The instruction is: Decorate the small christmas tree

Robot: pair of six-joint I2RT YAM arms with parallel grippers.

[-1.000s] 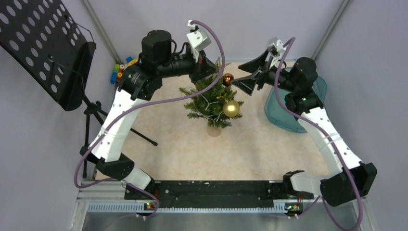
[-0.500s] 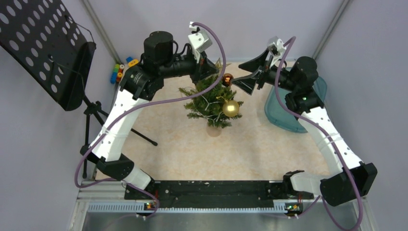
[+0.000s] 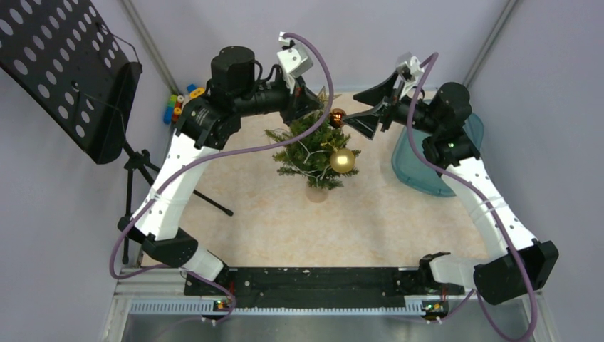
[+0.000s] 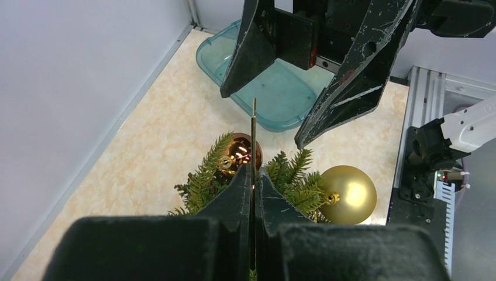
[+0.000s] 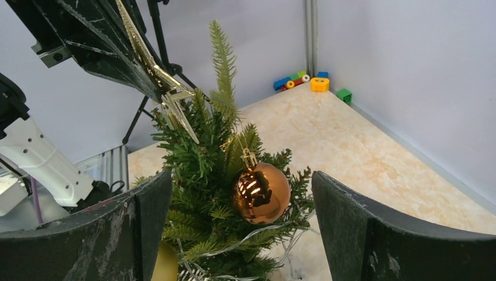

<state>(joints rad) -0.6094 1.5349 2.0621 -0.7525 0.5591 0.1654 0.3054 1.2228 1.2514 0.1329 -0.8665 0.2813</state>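
Right jaws wide apart — copper bauble [image 5: 261, 193] just ahead, untouched.

Pale lilac walls [image 3: 370, 35] enclose a beige marbled tabletop [image 3: 299, 228], with a black perforated music stand [image 3: 57, 64] at ten o'clock.

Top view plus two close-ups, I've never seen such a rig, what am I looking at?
Two robot arms are bolted to a table, each ending in a two-finger gripper. The wide picture is from an overhead camera; each close-up is from a wrist camera. On the table stands a small tree with a gold ball and a copper ball; a teal tray lies to its right, toy blocks in the far left corner. The left gripper is shut on a gold star at the treetop. The right gripper is open, facing the copper ball, holding nothing.
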